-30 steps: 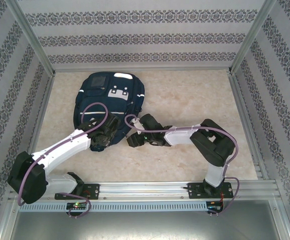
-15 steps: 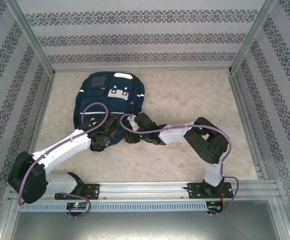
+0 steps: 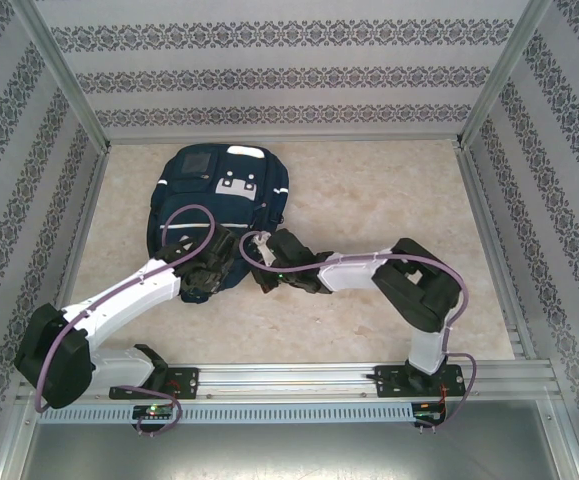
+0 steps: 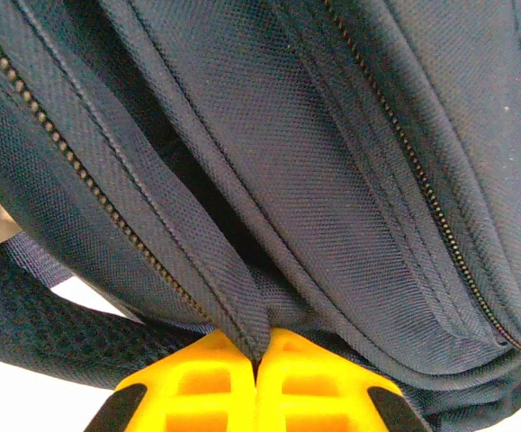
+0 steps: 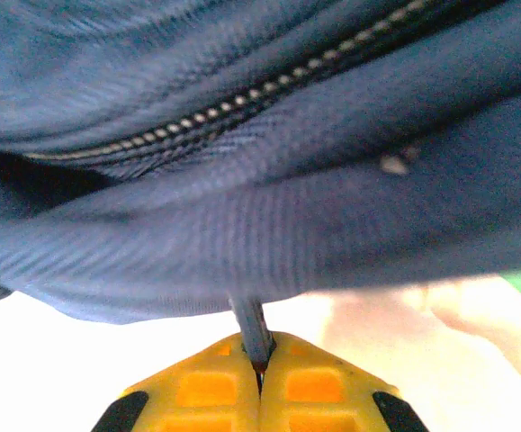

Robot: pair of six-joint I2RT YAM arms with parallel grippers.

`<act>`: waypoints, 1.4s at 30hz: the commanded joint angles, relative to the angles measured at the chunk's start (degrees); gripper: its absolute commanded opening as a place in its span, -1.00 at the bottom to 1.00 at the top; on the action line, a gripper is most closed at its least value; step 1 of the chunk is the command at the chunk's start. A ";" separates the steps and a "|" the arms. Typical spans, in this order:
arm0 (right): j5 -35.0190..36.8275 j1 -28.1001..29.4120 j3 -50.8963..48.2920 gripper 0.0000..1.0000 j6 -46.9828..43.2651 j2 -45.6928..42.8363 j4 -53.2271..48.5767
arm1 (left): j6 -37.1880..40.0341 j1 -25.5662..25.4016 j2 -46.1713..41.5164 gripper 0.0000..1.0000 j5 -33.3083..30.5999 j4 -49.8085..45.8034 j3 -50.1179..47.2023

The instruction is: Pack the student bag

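From the camera overhead, the student bag (image 3: 219, 195), a large navy-blue fabric backpack with white reflective stripes and grey-white patches, lies flat on the beige marbled table (image 3: 389, 200), in its far-left part, nearer the left edge than the right. Its long axis runs from the far edge towards the near edge, leaning a little to the right at the far end. The end with the patches points at the far edge, and the other end points back at my bases. Both my arms reach in to that near end: my left gripper (image 3: 203, 277) is on its near-left part and my right gripper (image 3: 263, 266) is at its near-right corner, the two close together. On my left wrist camera, my left gripper (image 4: 258, 364) has its yellow fingertips (image 4: 197, 391) pressed together on a raised fold of navy fabric (image 4: 233, 297) that runs up between two zip lines (image 4: 71, 162). A dark padded mesh strap (image 4: 26, 319) curves past on the left. On my right wrist camera, my right gripper (image 5: 260, 373) is pinched shut on a narrow navy strip (image 5: 249, 328) hanging from the edge of the student bag (image 5: 242, 216). A zip (image 5: 242, 99) runs across the fabric above it, and the pale table (image 5: 62, 360) shows underneath.
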 commanded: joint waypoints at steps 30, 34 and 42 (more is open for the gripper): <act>6.89 4.58 7.03 -0.06 -5.32 3.03 -3.84 | 0.58 2.82 -5.99 -1.00 0.46 -0.10 -3.33; 6.81 4.64 9.14 -0.07 -5.05 5.56 -3.21 | 0.16 2.81 -5.90 -1.00 0.66 0.34 -3.64; 7.14 4.76 11.37 -0.77 -2.62 7.71 -0.67 | -0.28 2.77 -5.12 -1.00 1.34 0.99 -3.51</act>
